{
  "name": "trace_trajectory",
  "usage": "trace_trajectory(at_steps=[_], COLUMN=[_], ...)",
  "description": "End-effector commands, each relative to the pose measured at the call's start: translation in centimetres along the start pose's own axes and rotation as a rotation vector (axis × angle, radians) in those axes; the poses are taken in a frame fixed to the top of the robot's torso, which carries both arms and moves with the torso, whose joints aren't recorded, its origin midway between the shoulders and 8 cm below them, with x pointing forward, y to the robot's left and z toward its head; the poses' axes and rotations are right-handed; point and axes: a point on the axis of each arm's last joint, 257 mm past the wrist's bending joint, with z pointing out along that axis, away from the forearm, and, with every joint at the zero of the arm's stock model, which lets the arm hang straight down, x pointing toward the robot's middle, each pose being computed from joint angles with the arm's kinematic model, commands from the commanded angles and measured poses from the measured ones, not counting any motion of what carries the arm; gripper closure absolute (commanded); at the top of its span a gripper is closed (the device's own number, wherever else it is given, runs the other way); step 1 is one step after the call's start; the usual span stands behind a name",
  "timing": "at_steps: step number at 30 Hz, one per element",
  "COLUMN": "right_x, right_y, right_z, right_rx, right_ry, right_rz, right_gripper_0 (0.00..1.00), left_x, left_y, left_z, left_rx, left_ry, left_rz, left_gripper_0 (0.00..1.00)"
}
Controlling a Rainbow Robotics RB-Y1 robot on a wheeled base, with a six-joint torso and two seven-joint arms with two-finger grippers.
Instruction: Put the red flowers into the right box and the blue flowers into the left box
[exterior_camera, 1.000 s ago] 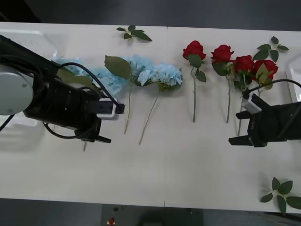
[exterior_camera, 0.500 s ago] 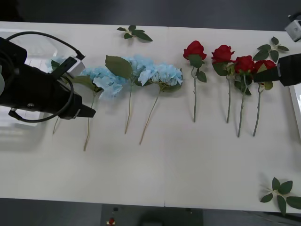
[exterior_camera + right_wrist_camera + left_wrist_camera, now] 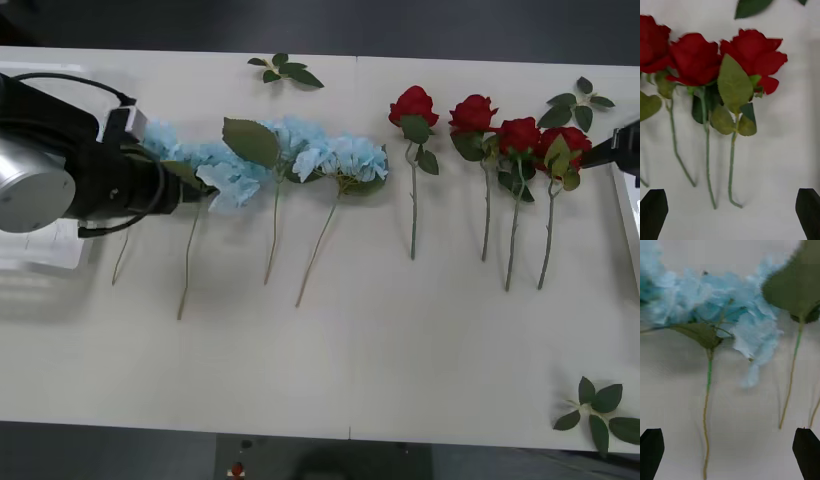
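Several red flowers (image 3: 472, 113) lie in a row on the right half of the white table, blooms toward the far side. Close up, the rightmost red flowers (image 3: 752, 56) lie just ahead of my right gripper (image 3: 730, 190), which is open and holds nothing. My right gripper (image 3: 603, 155) reaches in from the right edge beside the last rose. The blue flowers (image 3: 330, 155) lie in a row on the left half. My left gripper (image 3: 200, 190) hovers at the leftmost cluster of blue flowers (image 3: 715, 311). My left gripper (image 3: 729, 429) is open and holds nothing. The left box (image 3: 45, 250) lies under my left arm. The right box (image 3: 626, 205) shows as a white rim.
Loose green leaf sprigs lie at the far middle (image 3: 286, 71), the far right (image 3: 575, 100) and the near right corner (image 3: 600, 410). Bare white table (image 3: 350, 370) spreads along the near side below the stems.
My left arm has swung from over the stems to the left blue flower heads. My right arm has drawn off toward the right edge, uncovering the rose stems.
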Motion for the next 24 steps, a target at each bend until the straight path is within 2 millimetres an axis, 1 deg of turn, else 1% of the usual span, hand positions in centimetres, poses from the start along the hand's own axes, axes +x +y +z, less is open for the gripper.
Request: trace_trajectory(at_steps=[1, 2, 5, 6, 7, 8, 10, 13, 16, 17, 18, 20, 23, 24], right_x=[-0.1, -0.1, 0.2, 0.2, 0.5, 0.6, 1.4, 2.0, 2.0, 2.1, 2.2, 2.3, 2.4, 2.5], right_y=[0.9, 1.1, 1.3, 1.3, 1.3, 1.3, 1.0, 0.4, 0.1, 0.0, -0.1, 0.0, -0.1, -0.2], right_z=[1.3, 1.6, 3.3, 3.5, 4.3, 4.5, 6.0, 7.8, 8.9, 9.3, 9.5, 10.3, 10.9, 11.1], right_rx=[-0.015, -0.020, -0.029, -0.030, -0.028, -0.025, -0.006, 0.018, 0.035, 0.042, 0.046, 0.044, 0.048, 0.053], right_ry=[-0.003, -0.004, 0.000, -0.001, 0.004, 0.005, 0.017, 0.018, 0.004, 0.003, 0.001, -0.002, -0.008, -0.009], right_rz=[0.136, 0.143, 0.172, 0.177, 0.180, 0.182, 0.185, 0.199, 0.198, 0.196, 0.197, 0.207, 0.215, 0.212], right_gripper_0=[0.00, 0.00, 0.00, 0.00, 0.00, 0.00, 0.00, 0.00, 0.00, 0.00, 0.00, 0.00, 0.00, 0.00], left_x=[-5.4, -5.7, -7.7, -8.0, -8.4, -8.6, -9.1, -8.7, -8.2, -7.8, -7.8, -7.3, -6.8, -6.7], left_y=[6.0, 6.6, 9.4, 9.8, 10.7, 11.1, 12.7, 14.0, 14.4, 14.4, 14.2, 13.8, 12.6, 11.6], left_z=[-1.8, -1.9, -2.2, -2.3, -2.2, -2.2, -2.0, -1.3, -0.3, 0.3, 0.6, 1.8, 3.3, 4.0], left_rx=[-0.118, -0.126, -0.159, -0.163, -0.175, -0.181, -0.208, -0.223, -0.236, -0.243, -0.243, -0.255, -0.252, -0.236], left_ry=[-0.124, -0.132, -0.177, -0.183, -0.191, -0.194, -0.199, -0.191, -0.169, -0.156, -0.154, -0.133, -0.113, -0.112], left_rz=[-0.108, -0.116, -0.150, -0.156, -0.168, -0.173, -0.194, -0.213, -0.189, -0.178, -0.171, -0.133, -0.097, -0.083], left_gripper_0=[0.00, 0.00, 0.00, 0.00, 0.00, 0.00, 0.00, 0.00, 0.00, 0.00, 0.00, 0.00, 0.00, 0.00])
